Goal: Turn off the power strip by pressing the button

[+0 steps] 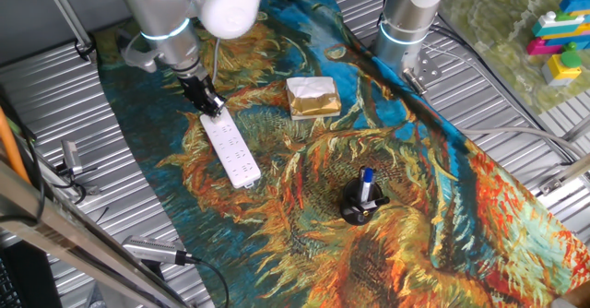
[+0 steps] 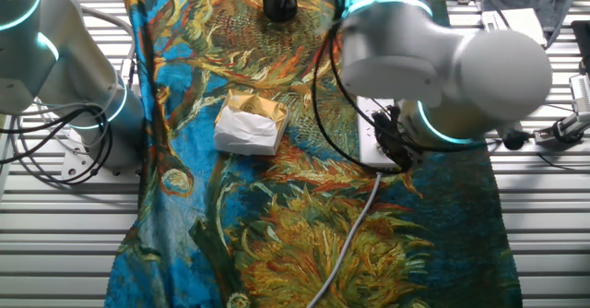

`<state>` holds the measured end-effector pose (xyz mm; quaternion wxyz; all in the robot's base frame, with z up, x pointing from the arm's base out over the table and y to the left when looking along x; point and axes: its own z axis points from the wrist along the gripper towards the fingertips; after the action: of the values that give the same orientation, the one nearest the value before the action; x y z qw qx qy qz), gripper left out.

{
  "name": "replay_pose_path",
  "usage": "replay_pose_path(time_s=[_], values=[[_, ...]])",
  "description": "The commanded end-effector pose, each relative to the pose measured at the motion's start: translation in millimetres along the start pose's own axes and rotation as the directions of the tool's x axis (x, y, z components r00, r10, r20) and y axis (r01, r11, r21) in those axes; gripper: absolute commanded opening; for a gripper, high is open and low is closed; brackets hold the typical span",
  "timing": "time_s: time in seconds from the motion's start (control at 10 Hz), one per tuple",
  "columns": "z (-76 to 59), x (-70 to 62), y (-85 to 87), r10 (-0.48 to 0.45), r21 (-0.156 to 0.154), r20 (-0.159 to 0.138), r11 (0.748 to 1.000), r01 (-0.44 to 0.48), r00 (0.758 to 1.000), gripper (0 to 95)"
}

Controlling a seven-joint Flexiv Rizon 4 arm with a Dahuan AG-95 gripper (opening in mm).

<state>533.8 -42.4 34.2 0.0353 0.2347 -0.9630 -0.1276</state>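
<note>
Resting at one end of the power strip, the gripper hides its finger gap; no readable writing shows on the gold block.

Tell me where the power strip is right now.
In one fixed view the power strip lies on the patterned cloth, left of the gold block, its far end under the gripper.

A smooth, glossy white plastic power strip is seen on a matt printed cloth draped over a ribbed metal desk. A block is wrapped in shiny, crinkled gold foil.
</note>
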Motion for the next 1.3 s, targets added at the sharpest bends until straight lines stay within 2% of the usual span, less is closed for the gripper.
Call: replay_pose_path(time_s=[0.1, 0.2, 0.3, 0.5, 0.8, 0.9, 1.0, 1.1, 1.3], values=[[-20.7, -0.4, 19.5, 0.045, 0.042, -0.043, 0.998, -0.043, 0.998, 0.0], [-40.3, -0.4, 29.9, 0.036, 0.101, -0.068, 0.994, -0.029, 0.997, 0.0], [-51.6, -0.5, 36.7, 0.034, 0.108, -0.069, 0.994, -0.027, 0.997, 0.0], [-61.0, -2.7, 44.5, 0.046, 0.112, -0.054, 0.993, -0.040, 0.997, 0.0], [-80.5, -15.7, 57.2, 0.071, 0.130, -0.039, 0.989, -0.066, 0.997, 0.0], [-84.2, -20.6, 58.6, 0.070, 0.145, -0.043, 0.987, -0.063, 0.997, 0.0], [-89.7, -29.2, 60.0, 0.063, 0.190, -0.065, 0.981, -0.050, 0.996, 0.0], [-93.0, -35.1, 61.5, 0.059, 0.219, -0.081, 0.975, -0.040, 0.995, 0.0], [-95.4, -44.1, 64.9, 0.052, 0.218, -0.083, 0.975, -0.033, 0.995, 0.0]])
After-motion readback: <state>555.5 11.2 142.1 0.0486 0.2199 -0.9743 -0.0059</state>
